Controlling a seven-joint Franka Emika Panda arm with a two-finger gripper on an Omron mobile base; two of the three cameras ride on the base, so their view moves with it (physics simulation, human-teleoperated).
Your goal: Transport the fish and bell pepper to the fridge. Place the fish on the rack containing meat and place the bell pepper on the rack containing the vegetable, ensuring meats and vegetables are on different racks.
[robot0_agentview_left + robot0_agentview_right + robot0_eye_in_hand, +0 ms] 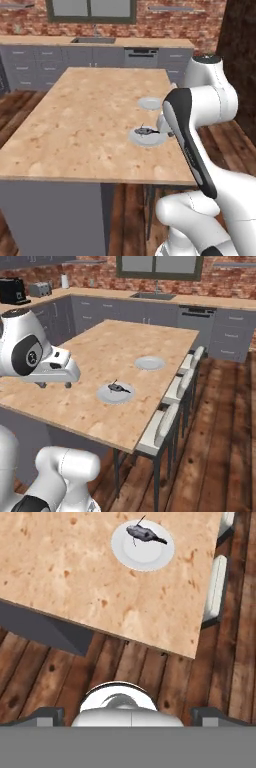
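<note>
A wide wooden island counter (100, 356) stands mid-kitchen, its top largely bare wood around 2 white plates. Its near edge runs just ahead of the robot, and its stool-side edge is lined with pale-cushioned stools (170, 416) tucked under the overhang — beyond them, plank floor (220, 431) lies open. Grey cabinets (45, 62) and a sink (93, 40) back the far brick wall.

The gripper (128, 712) hangs off the counter's near edge, above the floor, its 2 dark fingertips (47, 714) spread wide apart with nothing between them. In the hand view the fish (144, 533) lies toward 12 o'clock, well apart from the fingers, across a broad stretch of counter. In the right base view the gripper (54, 385) hovers at the left of the picture, with the fish (119, 388) toward 3 o'clock from it.

The fish is small, slim and dark grey, tail fin tapering to a point, thin fins sticking out from its body. It rests flat on the nearer plate (115, 393), roughly centred — the second plate (149, 363) sits farther along the counter toward the stools. In the left base view the fish (145, 131) lies on its plate (148, 136) just beside the arm's dark-striped forearm.
</note>
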